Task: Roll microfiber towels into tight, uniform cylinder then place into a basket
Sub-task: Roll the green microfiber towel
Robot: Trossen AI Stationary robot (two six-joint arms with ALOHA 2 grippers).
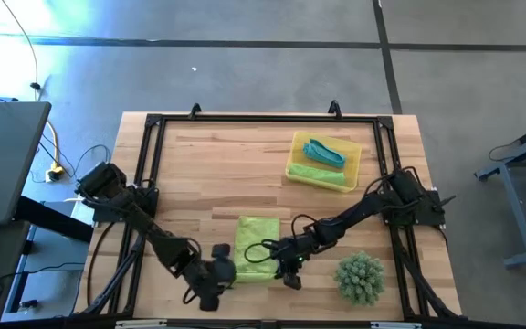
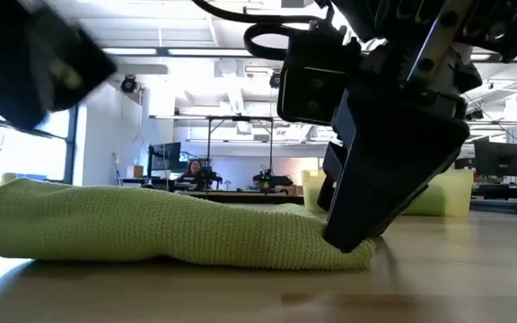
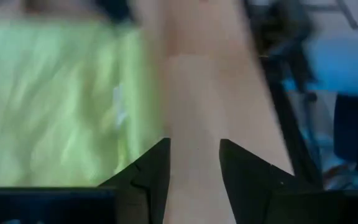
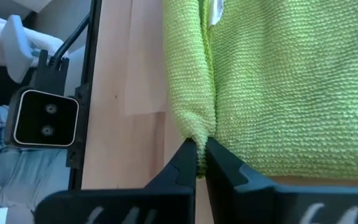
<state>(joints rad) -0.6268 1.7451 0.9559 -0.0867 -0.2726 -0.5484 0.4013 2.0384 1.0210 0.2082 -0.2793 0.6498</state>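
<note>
A lime-green microfiber towel lies on the wood near the table's front edge, its near edge turned over into a thick roll. My right gripper is shut on the towel's right side. My left gripper stands open above bare wood just left of the towel and touches nothing. The yellow basket sits at the back right and holds a teal roll and a lime-green roll. My right gripper pinches the towel's right edge between its two fingers, at the crease where the rolled near part meets the flat part. The fingers slant down from the table's right. The towel lies on the table, bunched up at the fingertips.
A spiky green ball-shaped plant stands near the front right, close to my right arm. A black metal frame runs round the tabletop. Bare wood stretches between the towel and the basket.
</note>
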